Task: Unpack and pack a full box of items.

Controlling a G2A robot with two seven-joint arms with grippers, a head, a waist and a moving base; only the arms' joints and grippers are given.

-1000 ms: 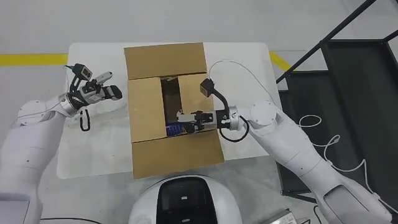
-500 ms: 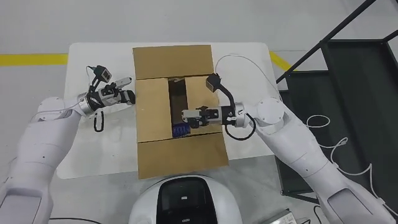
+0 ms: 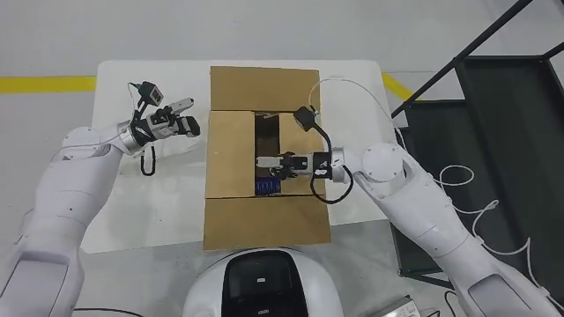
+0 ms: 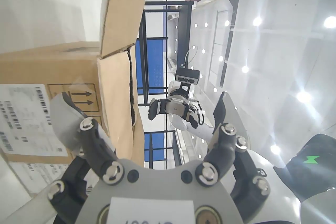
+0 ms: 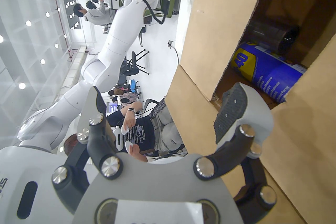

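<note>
- Box (image 3: 264,88) sat in the middle of the worktop (image 3: 150,202). Its far and near flaps were folded out, and its two side flaps lay nearly flat with a narrow gap between them.
- A blue can (image 5: 265,72) lay on its side in the gap, with a dark cylinder (image 5: 273,33) just beyond it. The rest of the contents were hidden under the flaps.
- Right pincer (image 3: 269,162) hovered over the gap, spread wide and holding nothing. In its wrist view, a flap edge crossed between its fingers.
- Left pincer (image 3: 189,126) was just beside the box's labelled side wall, also wide open and empty. Whether a finger touched the cardboard could not be told.
- Judged step: clearing the side flaps so the items can come out. No unpacking looked done.
- To do it well, catch a flap by its free edge, not its crease, and swing it outward around the fold.
- The left pincer would do best bracing the wall, since the box looked light enough to slide.
- Open the gap fully before going for the can. Being round, it may roll when nudged.
</note>
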